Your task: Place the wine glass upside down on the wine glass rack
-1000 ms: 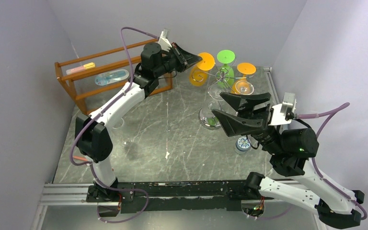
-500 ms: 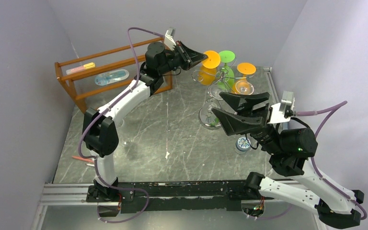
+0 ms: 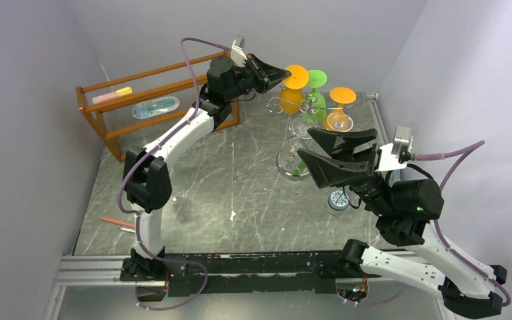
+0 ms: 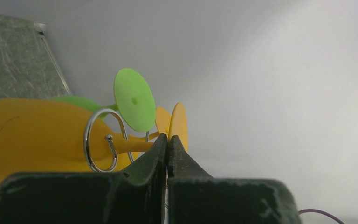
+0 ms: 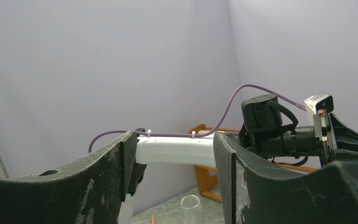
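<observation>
The left gripper has its two fingers pressed together, and they seem to pinch the edge of the round foot of an orange glass. The exact contact is hard to see. The stem passes through a curled wire arm of the chrome rack. The glass hangs upside down there, foot above and bowl below.

A green glass hangs just beside it, and a second orange glass hangs further right. The rack stands near the far edge of the grey counter, toward its far right corner. A wooden shelf sits at the far left corner.

The right gripper hovers with its fingers spread wide and empty, near the rack on the side toward the near edge.

The glass looks light, stiff and smooth, so likely slippery, and its narrow stem is probably the weakest part. The edge of the foot is the best place to hold, so the foot can catch on the wire once the fingers let go.
</observation>
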Motion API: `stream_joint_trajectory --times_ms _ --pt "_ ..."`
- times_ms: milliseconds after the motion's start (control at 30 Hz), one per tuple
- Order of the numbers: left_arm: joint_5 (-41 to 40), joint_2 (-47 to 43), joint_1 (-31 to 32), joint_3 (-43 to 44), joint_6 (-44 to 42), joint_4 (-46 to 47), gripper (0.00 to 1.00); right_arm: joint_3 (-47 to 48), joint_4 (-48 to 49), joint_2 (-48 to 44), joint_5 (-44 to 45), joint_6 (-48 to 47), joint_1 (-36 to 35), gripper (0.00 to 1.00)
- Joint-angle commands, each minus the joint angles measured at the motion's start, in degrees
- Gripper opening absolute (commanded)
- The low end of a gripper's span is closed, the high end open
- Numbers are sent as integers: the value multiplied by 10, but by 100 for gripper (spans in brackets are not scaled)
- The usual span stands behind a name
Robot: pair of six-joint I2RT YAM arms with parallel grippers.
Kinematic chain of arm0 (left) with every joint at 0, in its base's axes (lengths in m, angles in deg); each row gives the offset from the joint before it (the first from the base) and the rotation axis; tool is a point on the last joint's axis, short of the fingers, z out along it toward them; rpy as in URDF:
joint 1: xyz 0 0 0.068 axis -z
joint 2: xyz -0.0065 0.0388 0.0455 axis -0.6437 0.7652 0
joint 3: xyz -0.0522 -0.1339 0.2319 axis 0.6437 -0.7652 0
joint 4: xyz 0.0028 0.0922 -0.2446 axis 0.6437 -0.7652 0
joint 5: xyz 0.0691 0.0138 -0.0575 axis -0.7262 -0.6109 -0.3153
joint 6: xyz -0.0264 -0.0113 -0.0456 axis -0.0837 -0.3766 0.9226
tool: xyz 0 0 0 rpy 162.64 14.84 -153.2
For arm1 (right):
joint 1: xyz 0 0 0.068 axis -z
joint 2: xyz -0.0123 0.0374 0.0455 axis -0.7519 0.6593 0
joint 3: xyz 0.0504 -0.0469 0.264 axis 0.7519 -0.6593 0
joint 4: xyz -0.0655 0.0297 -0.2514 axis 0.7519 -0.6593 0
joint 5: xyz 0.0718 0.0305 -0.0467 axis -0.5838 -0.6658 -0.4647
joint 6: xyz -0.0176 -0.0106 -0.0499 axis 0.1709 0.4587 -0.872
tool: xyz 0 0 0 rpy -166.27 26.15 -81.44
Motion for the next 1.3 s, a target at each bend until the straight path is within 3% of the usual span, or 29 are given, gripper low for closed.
stream_joint_trajectory --times_ms 0,533,1267 --pt "-33 1 0 23 -3 -1 5 -4 -7 -11 14 5 -2 65" --pt "-31 23 -19 37 -23 13 5 -3 -7 -1 20 -17 -2 65" --pt "-36 -41 -34 -50 -39 -16 5 -10 -9 -1 30 -11 -2 65"
